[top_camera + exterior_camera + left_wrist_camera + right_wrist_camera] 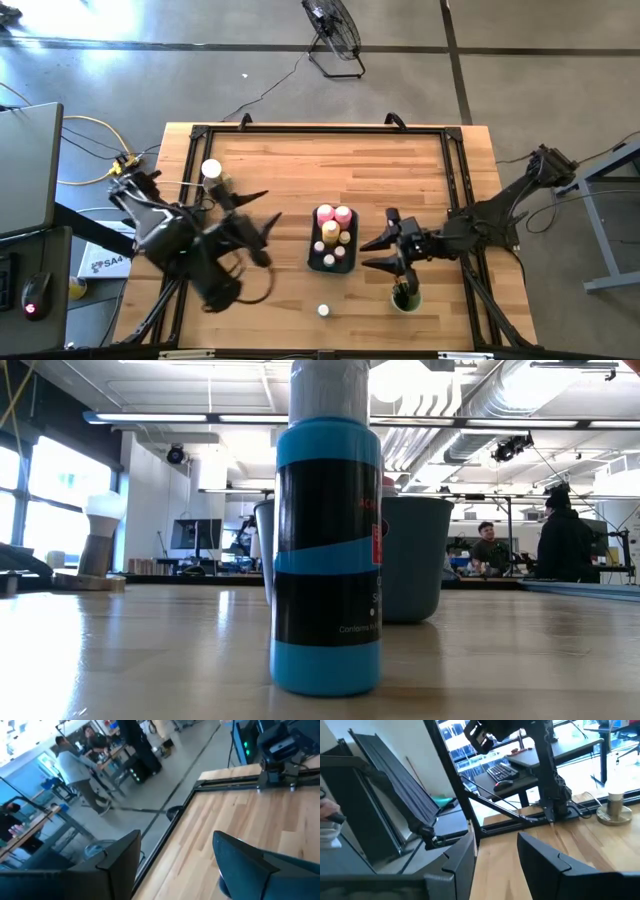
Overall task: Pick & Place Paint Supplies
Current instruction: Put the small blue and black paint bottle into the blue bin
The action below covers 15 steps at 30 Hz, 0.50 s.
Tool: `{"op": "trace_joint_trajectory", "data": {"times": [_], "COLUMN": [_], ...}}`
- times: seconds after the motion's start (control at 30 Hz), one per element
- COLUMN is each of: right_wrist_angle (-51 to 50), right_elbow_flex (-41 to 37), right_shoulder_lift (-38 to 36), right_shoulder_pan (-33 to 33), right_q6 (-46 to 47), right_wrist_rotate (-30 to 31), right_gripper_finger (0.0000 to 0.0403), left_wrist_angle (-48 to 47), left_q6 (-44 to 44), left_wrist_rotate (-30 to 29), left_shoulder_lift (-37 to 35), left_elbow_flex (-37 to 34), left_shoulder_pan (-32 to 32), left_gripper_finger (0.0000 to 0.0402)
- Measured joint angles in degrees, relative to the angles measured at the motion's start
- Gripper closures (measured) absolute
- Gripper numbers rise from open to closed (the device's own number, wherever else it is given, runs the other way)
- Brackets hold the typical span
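The dark tray sits mid-table. It holds two pink squeeze bottles, a yellow bottle and a few tiny pale-capped jars, all standing upright. One more pale-capped jar stands alone near the table's near edge; in the low view it is the blue, black-labelled jar. The green cup holds brown-handled brushes. My left gripper is open, left of the tray. My right gripper is open, between tray and cup.
A white-topped stand on a round metal base sits at the table's far left. A black frame rail runs along the table's edges. Bare wood lies beyond the tray. People sit at desks beyond the table.
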Motion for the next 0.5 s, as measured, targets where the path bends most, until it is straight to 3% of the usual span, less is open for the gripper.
{"op": "trace_joint_trajectory", "data": {"times": [0.23,0.5], "right_wrist_angle": [2.80,3.18], "right_elbow_flex": [-0.02,-0.02], "right_shoulder_lift": [3.45,2.80], "right_shoulder_pan": [-1.78,-3.70], "right_q6": [-0.39,-2.72], "right_wrist_rotate": [-3.43,-3.07], "right_gripper_finger": [0.0259,0.0259], "left_wrist_angle": [-0.19,0.30], "left_q6": [-6.95,-4.50], "left_wrist_rotate": [3.23,1.11], "left_shoulder_lift": [-5.09,-4.86], "left_elbow_flex": [-8.72,-9.05], "left_shoulder_pan": [-0.96,-0.66], "left_gripper_finger": [0.0160,0.0160]}}
